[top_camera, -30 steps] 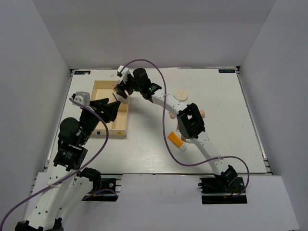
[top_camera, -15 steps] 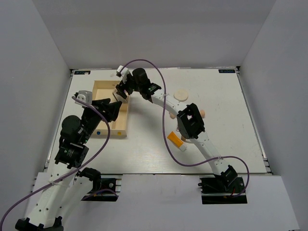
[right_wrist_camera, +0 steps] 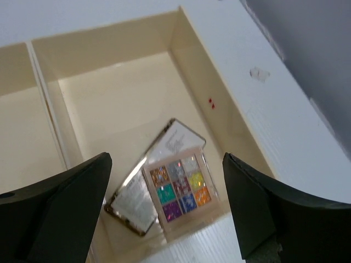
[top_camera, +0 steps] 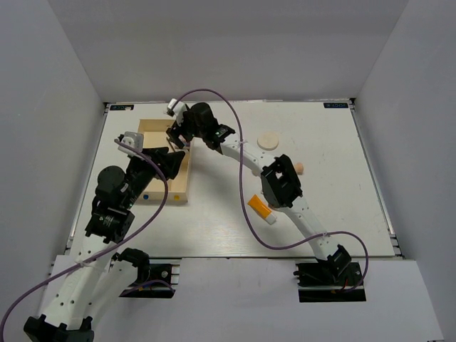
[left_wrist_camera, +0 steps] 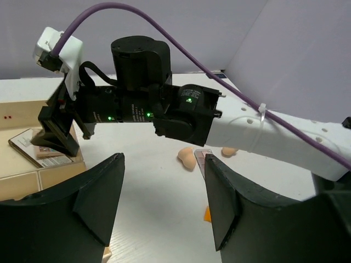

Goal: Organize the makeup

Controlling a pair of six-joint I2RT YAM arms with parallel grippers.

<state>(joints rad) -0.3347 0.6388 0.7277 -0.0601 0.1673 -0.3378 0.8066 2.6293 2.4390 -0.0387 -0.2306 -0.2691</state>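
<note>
Well, our left gripper (left_wrist_camera: 164, 159) and right gripper (right_wrist_camera: 166, 159) gape empty. Palettes (right_wrist_camera: 180, 189) seem stiff, slick; we pinch across their edges.

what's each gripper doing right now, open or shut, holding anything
Left gripper: open, holding nothing.
Right gripper: open, empty, over the eyeshadow palettes in the wooden box.

Table (top_camera: 342, 206): white, flat, rectangular, dark-edged. Walls (top_camera: 235, 50): plain pale grey, three panels, one beyond the right gripper (top_camera: 177, 134), one to each side of it. Light: even, diffuse, soft shadows.
</note>
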